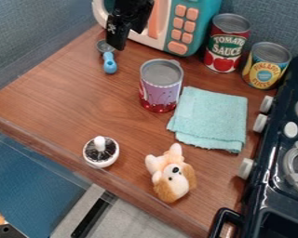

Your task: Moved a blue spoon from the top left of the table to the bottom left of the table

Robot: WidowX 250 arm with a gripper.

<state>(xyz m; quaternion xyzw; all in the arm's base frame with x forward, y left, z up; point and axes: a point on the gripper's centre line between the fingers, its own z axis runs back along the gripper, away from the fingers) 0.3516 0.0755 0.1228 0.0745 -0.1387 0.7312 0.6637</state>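
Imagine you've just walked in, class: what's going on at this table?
A robot arm's black hand is at the top left of the brown wood-grain table, right by the grey bowl of a blue-handled spoon. It does not grip the spoon. The spoon is near the teal-and-white toy microwave, not yet at the bottom left.

There is one blue spoon. Food cans number two: one red can and one yellow can. There are one purple-and-red container, one folded cloth, one plush dog, one round white piece with a knob, one toy microwave with seven pink buttons, and one stove.
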